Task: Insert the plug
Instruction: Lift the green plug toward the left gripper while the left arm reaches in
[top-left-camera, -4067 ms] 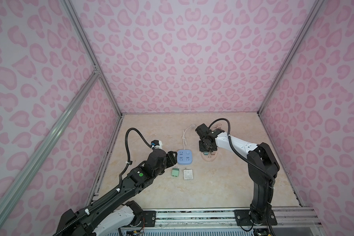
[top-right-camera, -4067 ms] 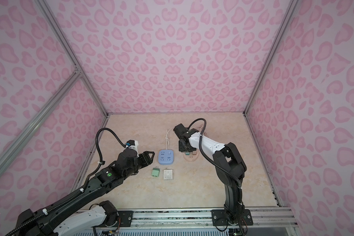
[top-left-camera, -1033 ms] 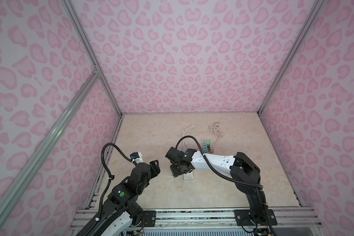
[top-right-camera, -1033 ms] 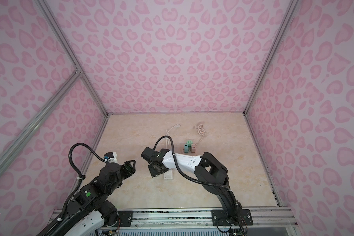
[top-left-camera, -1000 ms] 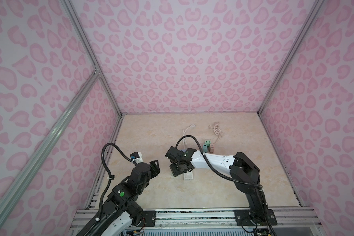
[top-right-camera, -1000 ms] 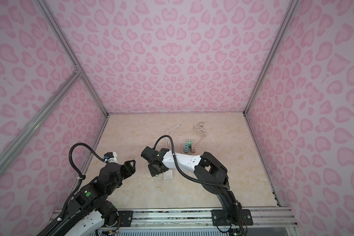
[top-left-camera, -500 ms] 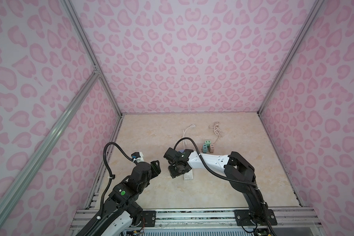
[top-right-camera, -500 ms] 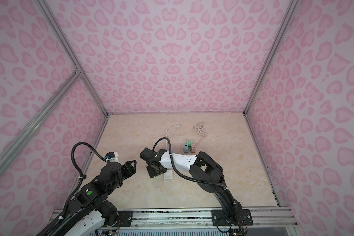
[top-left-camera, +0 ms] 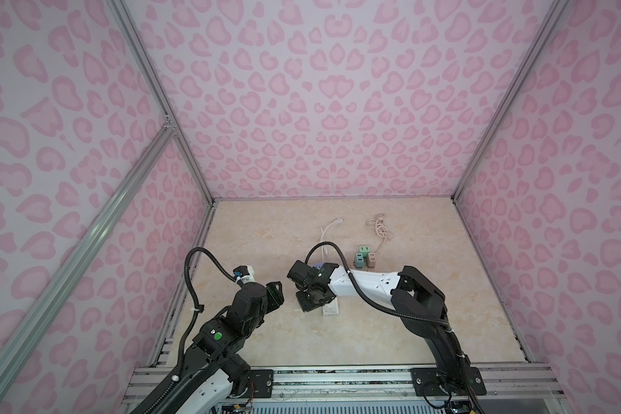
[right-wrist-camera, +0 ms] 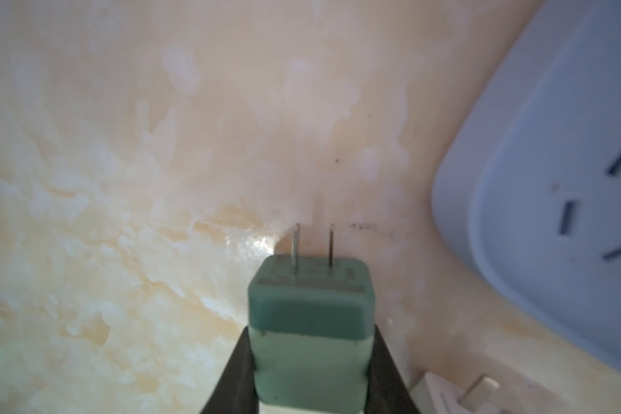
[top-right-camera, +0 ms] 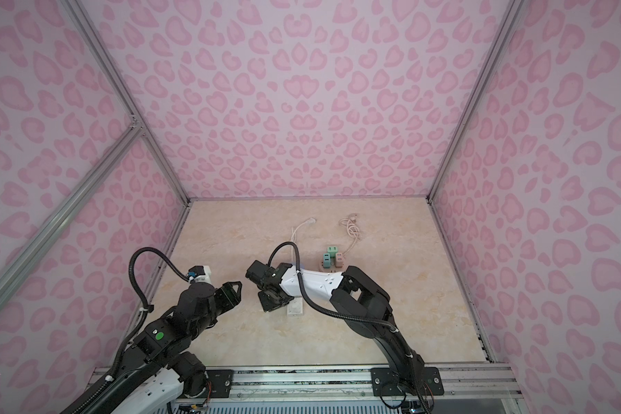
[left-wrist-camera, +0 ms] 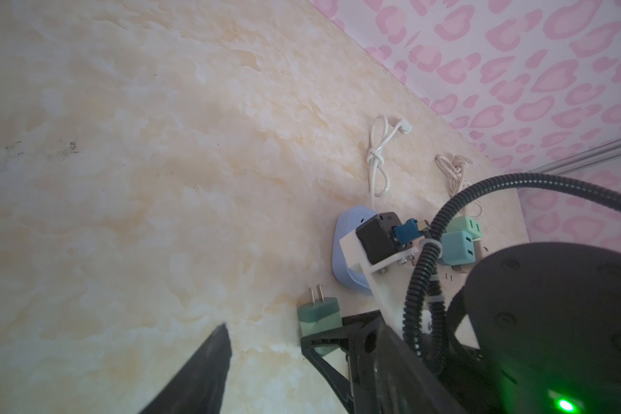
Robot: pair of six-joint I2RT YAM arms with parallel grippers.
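R pincer (right-wrist-camera: pixel 311 346) clamped on green plug (right-wrist-camera: pixel 311 308) (prongs out) nr blue socket (right-wrist-camera: pixel 552 150); L pincer (top-left-camera: pixel 279 292) apart.

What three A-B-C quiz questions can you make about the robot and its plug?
1. Where is the green plug? A) in the right gripper B) in the blue socket strip C) in the left gripper
2. How many prongs has it? A) one B) two C) three
3. How is the left gripper? A) open, empty B) shut tight C) gripping a plug
Answers: 1 A: it clamps the plug beside the blue socket strip. 2 B: two stick out. 3 A: it gapes, holding nothing.
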